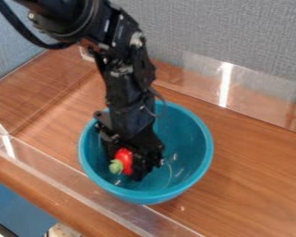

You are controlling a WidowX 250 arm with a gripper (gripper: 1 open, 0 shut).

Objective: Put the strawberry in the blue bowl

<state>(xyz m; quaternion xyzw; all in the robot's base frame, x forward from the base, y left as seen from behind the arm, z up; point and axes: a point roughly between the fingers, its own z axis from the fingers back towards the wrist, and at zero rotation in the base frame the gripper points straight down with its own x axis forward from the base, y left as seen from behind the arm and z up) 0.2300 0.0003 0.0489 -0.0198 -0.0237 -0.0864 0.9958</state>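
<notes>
The blue bowl (188,148) sits on the wooden table near its front edge. My black gripper (126,164) reaches down into the bowl from above, low over its left inner side. The small red strawberry (117,167) with its green cap sits between the fingers, which are shut on it. The arm hides much of the bowl's far left rim.
The wooden table (255,180) is ringed by a low clear plastic wall (225,83) at the back and another along the front edge (52,167). A grey-blue backdrop stands behind.
</notes>
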